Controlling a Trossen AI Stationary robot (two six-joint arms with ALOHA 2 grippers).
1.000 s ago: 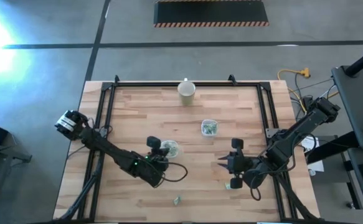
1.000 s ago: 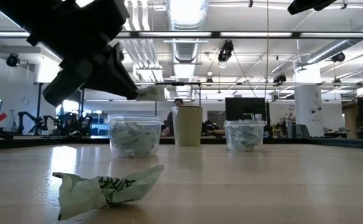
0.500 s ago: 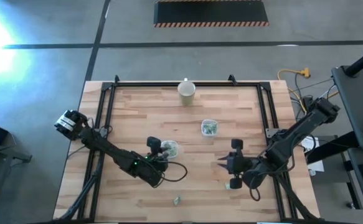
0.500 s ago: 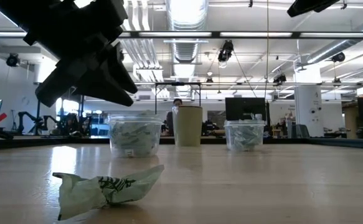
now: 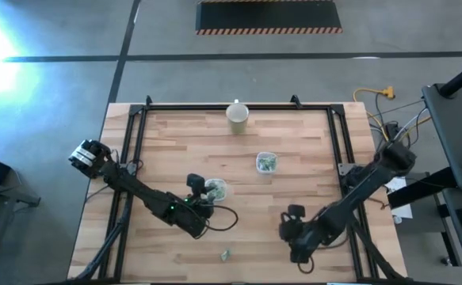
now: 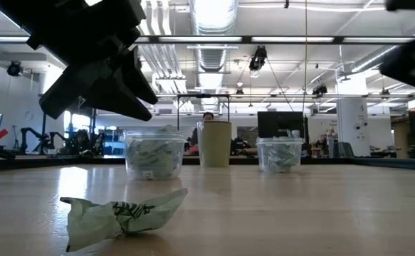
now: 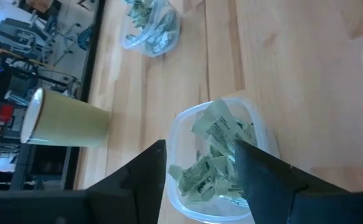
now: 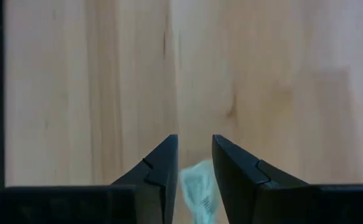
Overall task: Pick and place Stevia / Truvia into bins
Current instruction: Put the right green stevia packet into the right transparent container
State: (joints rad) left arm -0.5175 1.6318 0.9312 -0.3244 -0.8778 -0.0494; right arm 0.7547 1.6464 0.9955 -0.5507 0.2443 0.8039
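High view: the left gripper (image 5: pixel 207 190) is poised over a clear bin (image 5: pixel 214 188); a stray Stevia packet (image 5: pixel 225 255) is seen on the tabletop (image 5: pixel 159 142).

Left wrist view: jaws are parted, empty, above packets in the bin.

Right wrist view: the right gripper (image 8: pixel 195 168) is part-open above a packet (image 8: pixel 197 186); thin, light, crushable paper, best pinched across mid-body.

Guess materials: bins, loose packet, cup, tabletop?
Bins: clear glossy plastic, contents show through.
Loose packet: thin pale-green printed paper, creased and crumpled.
Cup: matte cream, probably paper, cannot confirm.
Tabletop: light wood planks, visible grain and seams.
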